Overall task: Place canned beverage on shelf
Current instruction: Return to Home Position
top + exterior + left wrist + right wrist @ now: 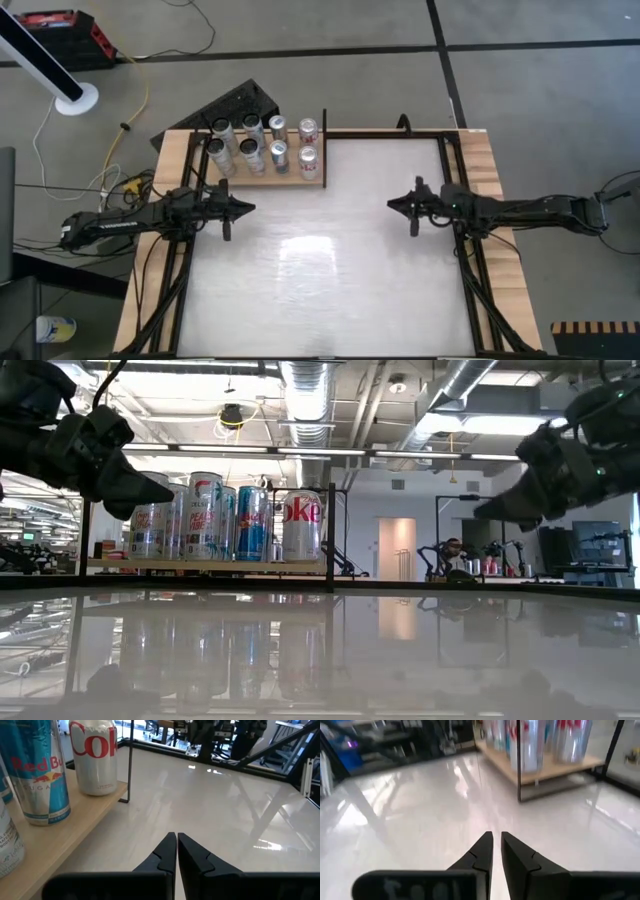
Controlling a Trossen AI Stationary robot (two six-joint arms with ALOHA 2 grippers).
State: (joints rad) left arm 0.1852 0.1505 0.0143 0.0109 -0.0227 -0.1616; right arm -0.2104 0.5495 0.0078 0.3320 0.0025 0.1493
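Observation:
The shelf [292, 180], a pale wooden board with a thin black upright [130, 765], lies at the table's far left corner. Several cans stand upright on it in two rows, among them a silver Coke can [95, 757] and a blue Red Bull can [42, 775]. My left gripper [250, 208] hovers shut above the tabletop, just near of the shelf, pointing toward the table's right. My right gripper [392, 206] hovers over the right half, pointing left, its fingertips [496, 836] all but together. Neither holds a can.
The glossy white tabletop [320, 270] lies between and in front of the two grippers. Black rails and pale wooden strips [490, 170] run along the table's left and right sides. A dark slanted object [235, 105] sits behind the shelf.

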